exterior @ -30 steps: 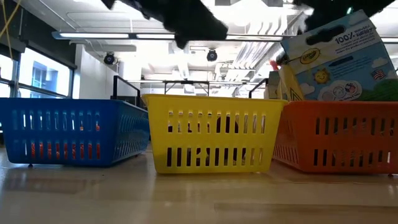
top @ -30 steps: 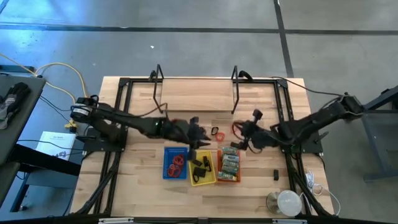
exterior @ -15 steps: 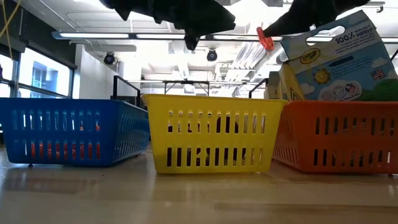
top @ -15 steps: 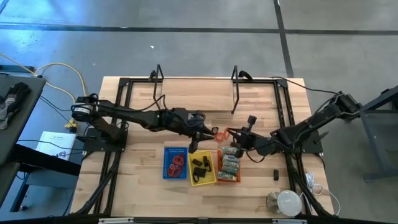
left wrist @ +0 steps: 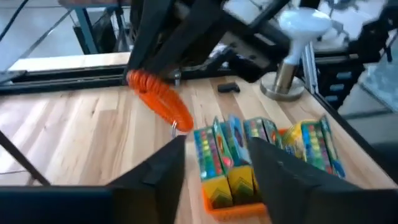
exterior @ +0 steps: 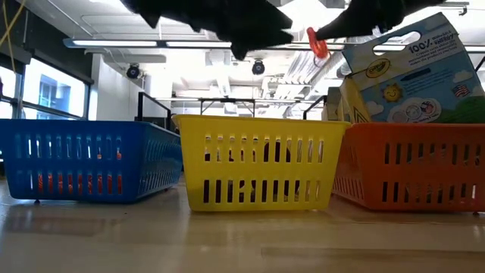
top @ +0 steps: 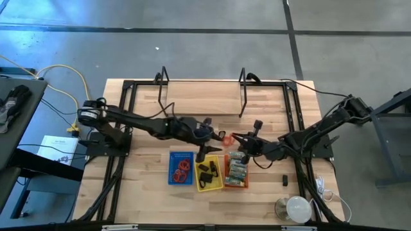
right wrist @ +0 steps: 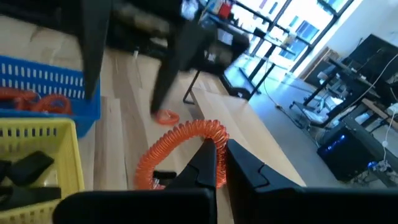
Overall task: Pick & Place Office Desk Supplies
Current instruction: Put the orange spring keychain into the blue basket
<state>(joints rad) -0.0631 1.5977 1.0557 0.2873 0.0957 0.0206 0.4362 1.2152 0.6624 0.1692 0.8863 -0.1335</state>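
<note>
My right gripper [right wrist: 219, 163] is clenched on an orange-red coiled loop [right wrist: 180, 142], which springs out sideways from between my fingertips and hangs in the air above the table [top: 192, 102]. My left gripper [left wrist: 214, 162] has its fingers parted with nothing between them (the same coil [left wrist: 158, 99] dangles just ahead of it). The two grippers nearly meet over the rear ends of the trays, so each arm crowds the other's path.

Below my left fingers sits the orange tray [left wrist: 214, 208], packed with upright crayon boxes [left wrist: 264, 146]. Beside it is the yellow tray [top: 208, 172] with black clips [top: 204, 169] inside, then the blue tray [top: 181, 168] holding more red loops [top: 182, 168]. One small red loop [right wrist: 165, 116] lies loose on the wood behind the trays.

Further out, a small black piece [top: 284, 180] rests alone on the table near my right arm's side, and a round white object [top: 297, 208] stands at the front corner.
</note>
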